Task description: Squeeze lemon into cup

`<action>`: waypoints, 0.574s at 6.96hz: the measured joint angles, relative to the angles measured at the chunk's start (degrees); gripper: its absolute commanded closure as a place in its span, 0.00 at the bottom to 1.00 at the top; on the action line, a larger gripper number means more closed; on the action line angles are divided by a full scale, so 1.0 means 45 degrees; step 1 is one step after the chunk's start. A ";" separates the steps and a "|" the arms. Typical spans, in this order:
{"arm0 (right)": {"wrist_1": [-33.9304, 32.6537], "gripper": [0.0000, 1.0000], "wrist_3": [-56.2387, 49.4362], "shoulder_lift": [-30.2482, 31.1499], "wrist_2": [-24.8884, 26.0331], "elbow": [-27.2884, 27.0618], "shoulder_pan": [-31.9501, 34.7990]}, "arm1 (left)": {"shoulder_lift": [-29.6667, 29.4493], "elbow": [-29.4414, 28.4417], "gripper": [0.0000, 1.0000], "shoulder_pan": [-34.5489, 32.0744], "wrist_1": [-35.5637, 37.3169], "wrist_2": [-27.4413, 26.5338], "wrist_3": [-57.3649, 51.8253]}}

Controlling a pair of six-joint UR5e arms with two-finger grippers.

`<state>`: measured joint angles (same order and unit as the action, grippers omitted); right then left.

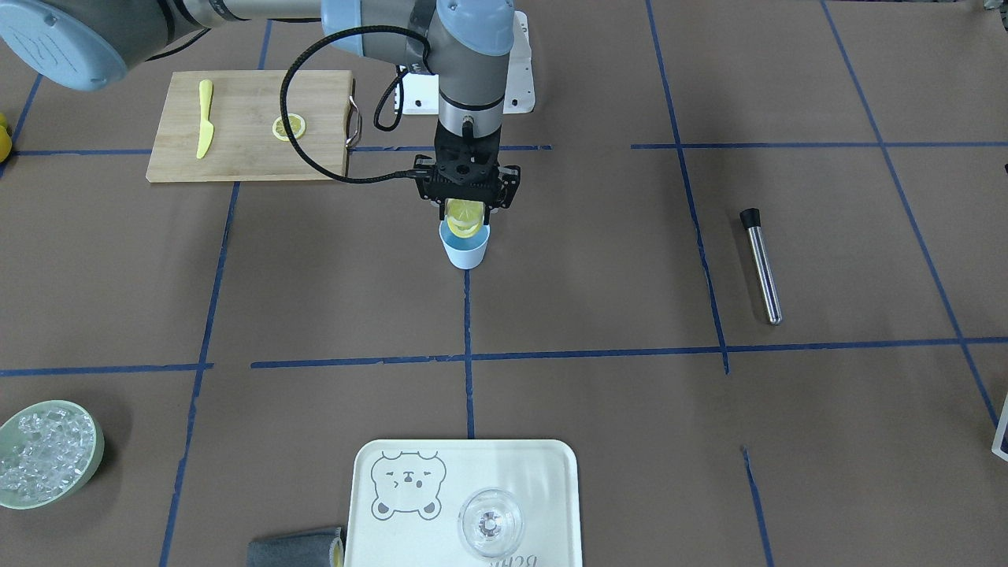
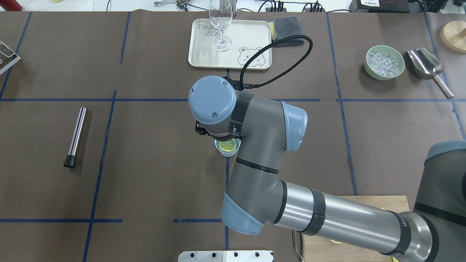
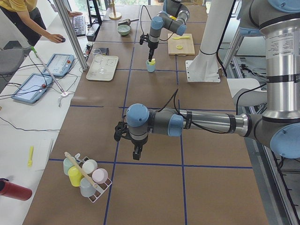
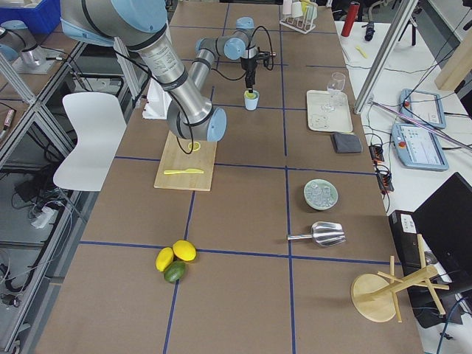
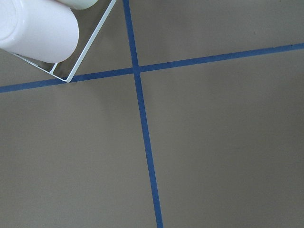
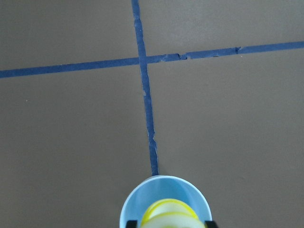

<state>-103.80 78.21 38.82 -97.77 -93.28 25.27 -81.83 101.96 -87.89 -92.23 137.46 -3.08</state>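
One arm reaches vertically down, the right gripper (image 1: 466, 209) releasing the lemon (image 1: 464, 221) at the mouth of the cup (image 1: 466, 253).

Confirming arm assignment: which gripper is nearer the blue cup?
Right. The right gripper is just above the cup, releasing a lemon slice; the left gripper is far away, by the cup rack.

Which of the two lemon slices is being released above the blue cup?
The lemon slice being released by the right gripper, over the cup. The other slice lies flat on the wooden cutting board, beside the yellow toy knife.
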 measured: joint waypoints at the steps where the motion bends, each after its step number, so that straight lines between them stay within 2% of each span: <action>1: 0.0001 0.00 -0.0144 0.0028 -0.0043 -0.0041 0.0003 | 0.0000 -0.0006 0.00 0.0000 0.0004 0.0000 0.0001; 3: 0.0010 0.00 -0.1326 0.0325 -0.0519 -0.0403 0.0435 | -0.0038 0.0010 0.00 0.0012 -0.0001 0.0004 0.0006; 4: 0.0001 0.00 -0.2329 0.0963 -0.1196 -0.1106 0.1144 | -0.0135 0.0056 0.00 0.0026 -0.0029 0.0000 0.0015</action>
<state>-103.80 67.73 43.15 -103.15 -98.25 30.42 -82.43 102.21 -87.77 -92.36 137.46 -3.02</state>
